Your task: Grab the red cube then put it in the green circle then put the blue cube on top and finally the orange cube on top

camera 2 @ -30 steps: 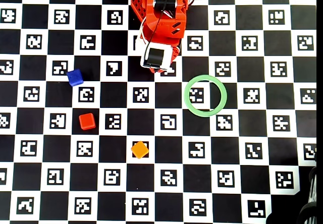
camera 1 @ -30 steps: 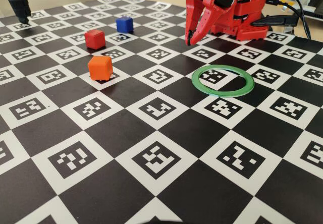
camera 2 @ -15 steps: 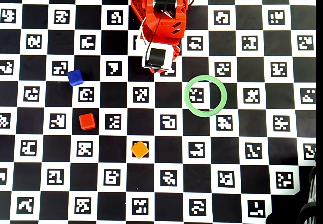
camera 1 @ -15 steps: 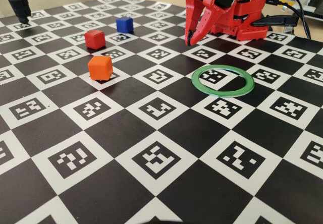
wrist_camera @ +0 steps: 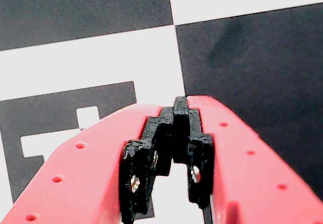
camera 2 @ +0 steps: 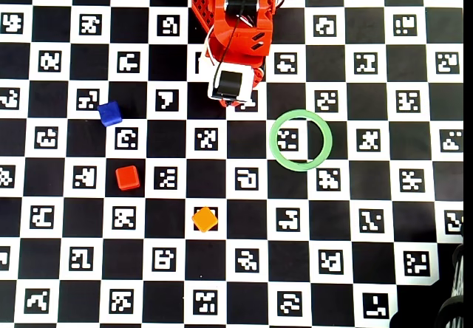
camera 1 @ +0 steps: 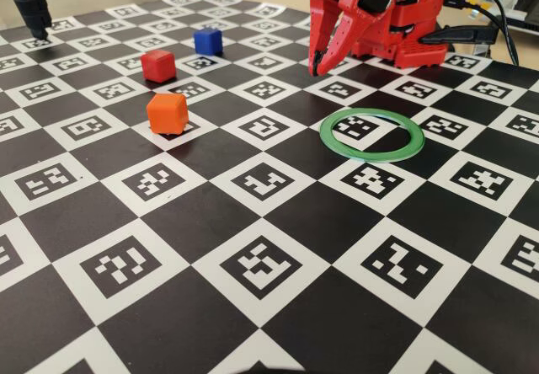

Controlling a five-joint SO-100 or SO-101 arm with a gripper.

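Across the checkered marker board (camera 1: 278, 248), nothing blocks the way: a dark stand (camera 1: 32, 8) sits in the fixed view's upper left, cables (camera 1: 493, 12) trail upper right. Left of centre lie three matte cubes, apart from one another: blue (camera 1: 208, 40) farthest back, red (camera 1: 157, 65) next, orange (camera 1: 168, 113) nearest. Right of centre, the thin green ring (camera 1: 371, 134) lies flat and empty. Above, the red claw (camera 1: 319, 65) hangs pinched together, gripping nothing, its black tips meeting in the wrist view (wrist_camera: 175, 114).
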